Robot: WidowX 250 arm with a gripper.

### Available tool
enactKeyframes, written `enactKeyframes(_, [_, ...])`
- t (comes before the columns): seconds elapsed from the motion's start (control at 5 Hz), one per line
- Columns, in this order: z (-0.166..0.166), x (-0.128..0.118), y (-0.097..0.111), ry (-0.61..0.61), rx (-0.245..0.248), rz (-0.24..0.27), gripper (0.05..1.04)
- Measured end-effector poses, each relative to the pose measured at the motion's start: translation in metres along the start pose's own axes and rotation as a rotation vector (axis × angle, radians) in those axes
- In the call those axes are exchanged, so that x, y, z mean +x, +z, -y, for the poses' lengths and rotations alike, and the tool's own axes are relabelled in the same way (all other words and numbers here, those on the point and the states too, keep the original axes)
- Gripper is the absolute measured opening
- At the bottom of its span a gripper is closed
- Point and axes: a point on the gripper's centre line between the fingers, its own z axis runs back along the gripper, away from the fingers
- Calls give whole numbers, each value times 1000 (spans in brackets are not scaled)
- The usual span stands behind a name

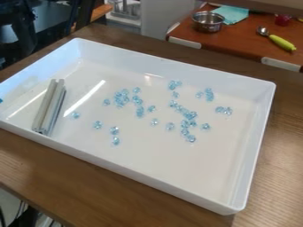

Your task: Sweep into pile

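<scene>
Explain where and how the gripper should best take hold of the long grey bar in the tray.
Probably at mid-length, from above, closing across its width: the long grey bar lies flat and slim, its middle free on both sides, its near end close to the wall of the tray.

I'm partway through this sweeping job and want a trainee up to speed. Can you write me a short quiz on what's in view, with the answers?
1. Multiple choice. How do the blue pieces lie in the white tray?
A) in one single pile
B) spread about, some in clusters
C) in a straight row along the rim

2. True or false? The long grey bars lie inside the tray, toward the left of the picture, apart from the blue pieces.

3. Fill in the blank. On the red-brown surface beyond the tray lies a spoon with a yellow-green ____.

Key: 1. B; 2. True; 3. handle
</scene>
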Motion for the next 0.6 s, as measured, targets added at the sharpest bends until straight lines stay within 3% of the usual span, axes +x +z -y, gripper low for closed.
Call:
enactKeyframes(0.2, [-2, -5, -14, 7, -7, -48, 1000])
enactKeyframes(0.6, [2, -4, -41, -35, -50, 16, 1000])
